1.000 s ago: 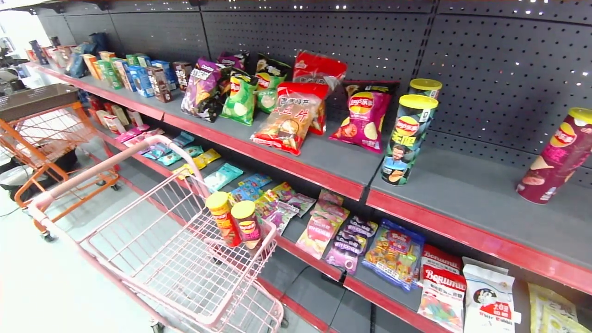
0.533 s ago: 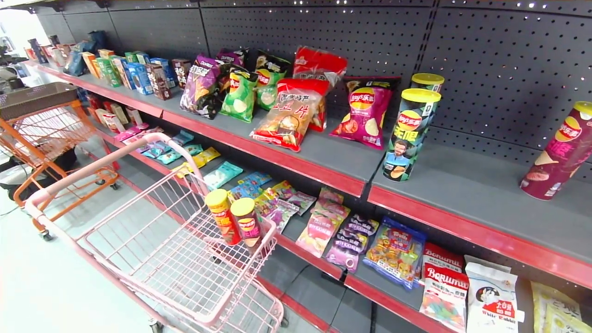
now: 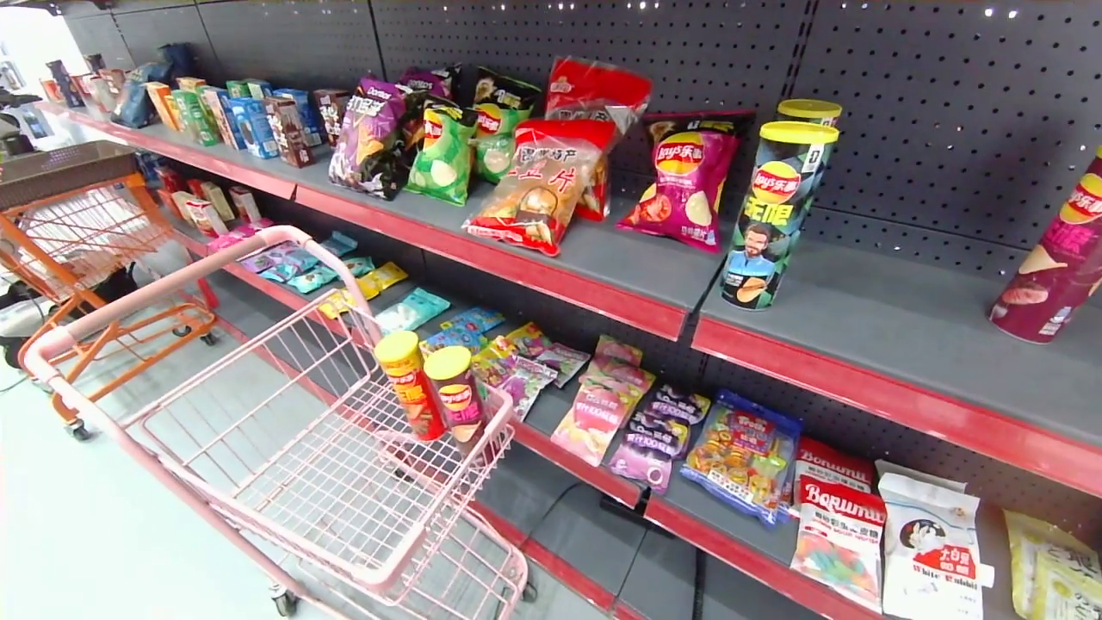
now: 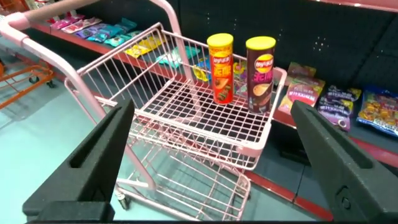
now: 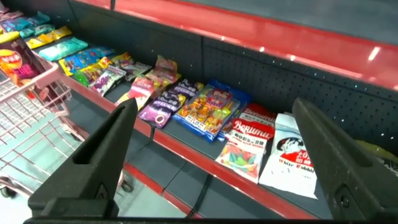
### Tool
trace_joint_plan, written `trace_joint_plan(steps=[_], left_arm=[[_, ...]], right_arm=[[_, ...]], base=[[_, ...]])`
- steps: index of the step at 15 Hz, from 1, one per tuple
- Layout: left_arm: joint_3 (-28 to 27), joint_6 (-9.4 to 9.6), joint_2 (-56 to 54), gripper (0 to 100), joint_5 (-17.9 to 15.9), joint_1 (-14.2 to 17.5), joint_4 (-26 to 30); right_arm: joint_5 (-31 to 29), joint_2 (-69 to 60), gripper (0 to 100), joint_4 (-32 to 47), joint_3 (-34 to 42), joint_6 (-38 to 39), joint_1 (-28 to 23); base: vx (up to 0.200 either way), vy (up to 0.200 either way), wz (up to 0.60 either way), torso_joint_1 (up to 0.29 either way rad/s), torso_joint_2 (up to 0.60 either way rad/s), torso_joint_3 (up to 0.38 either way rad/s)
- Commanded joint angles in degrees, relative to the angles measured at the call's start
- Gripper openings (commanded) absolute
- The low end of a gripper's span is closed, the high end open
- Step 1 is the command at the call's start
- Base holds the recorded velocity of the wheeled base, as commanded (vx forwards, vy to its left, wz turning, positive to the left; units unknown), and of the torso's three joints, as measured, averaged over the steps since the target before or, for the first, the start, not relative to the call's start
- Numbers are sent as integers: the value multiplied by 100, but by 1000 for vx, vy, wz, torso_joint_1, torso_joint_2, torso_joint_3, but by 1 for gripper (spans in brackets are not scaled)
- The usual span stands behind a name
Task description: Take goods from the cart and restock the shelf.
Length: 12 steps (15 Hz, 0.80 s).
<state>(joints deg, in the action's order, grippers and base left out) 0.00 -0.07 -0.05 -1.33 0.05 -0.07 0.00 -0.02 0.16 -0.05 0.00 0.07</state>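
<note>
I am holding my left gripper point(image 4: 211, 118) with its fingers spread wide, empty, hovering over the pink cart point(image 4: 50, 53). Two chip cans are standing upright just beside each other in the cart's corner nearest the shelving: a red can point(image 4: 222, 68) and a dark brown can point(image 4: 260, 71), both with yellow lids. My right gripper point(image 5: 214, 112) is gaping too, gripping nothing, in front of the lower shelf point(image 5: 180, 152) of candy bags point(image 5: 158, 106). On the upper shelf point(image 3: 861, 319), a black-and-green chip can point(image 3: 770, 215) and a purple can point(image 3: 1046, 258) are standing well apart.
</note>
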Motion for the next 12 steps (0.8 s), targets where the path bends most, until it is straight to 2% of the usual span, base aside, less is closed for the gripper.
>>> trace_joint_plan(steps=[1, 12], left_arm=[[0, -1, 5, 100, 1, 4, -1], [0, 7, 5, 100, -8, 4, 7]], right_arm=[[0, 2, 100, 2, -4, 0, 1], [0, 2, 100, 2, 5, 0, 1]], base=[[0, 0, 0, -178, 486, 295], [0, 0, 0, -175, 532, 355]])
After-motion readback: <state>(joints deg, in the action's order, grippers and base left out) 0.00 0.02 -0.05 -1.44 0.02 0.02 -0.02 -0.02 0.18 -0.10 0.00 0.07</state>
